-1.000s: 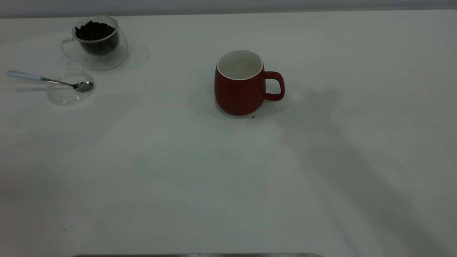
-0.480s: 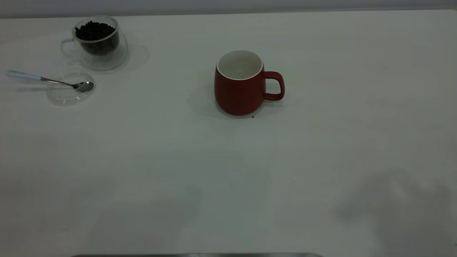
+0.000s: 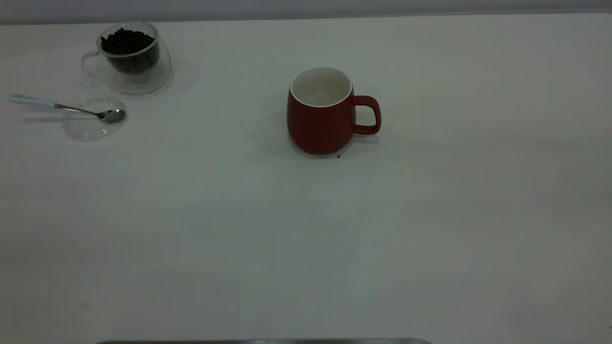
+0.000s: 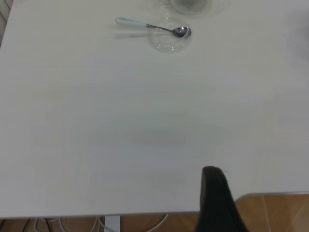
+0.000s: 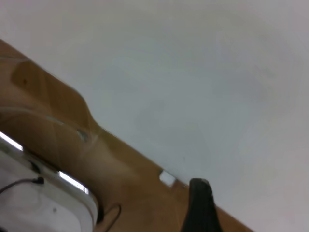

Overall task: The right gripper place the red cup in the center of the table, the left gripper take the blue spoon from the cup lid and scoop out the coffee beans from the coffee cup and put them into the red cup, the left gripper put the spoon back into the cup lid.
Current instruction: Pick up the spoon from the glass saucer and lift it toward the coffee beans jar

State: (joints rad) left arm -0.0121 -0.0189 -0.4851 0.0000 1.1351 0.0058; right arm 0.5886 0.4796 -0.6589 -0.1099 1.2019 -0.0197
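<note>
The left gripper [image 4: 217, 198] is showing only as one black fingertip in its wrist view, hanging over the near edge of the table [image 3: 306, 229], well apart from the spoon; whether it is released or clenched, I cannot tell. The right gripper [image 5: 199, 205] is likewise showing just one dark fingertip, sitting over a table edge with wooden floor [image 5: 53, 116] beneath, and its state cannot be told either. Neither gripper is appearing in the exterior view.

Taking the red cup [image 3: 321, 112] as landmark: it is standing upright near the table's middle, its handle pointing to the view's right, its white inside looking empty. Well to its left, the lid [image 3: 93, 118] is lying flat, with the spoon [image 3: 62, 107] resting its metal bowl in the lid and its pale handle sticking out farther left. Just behind the lid, farther from the camera, the glass cup [image 3: 129, 56] is holding a heap of beans [image 3: 126, 42].
</note>
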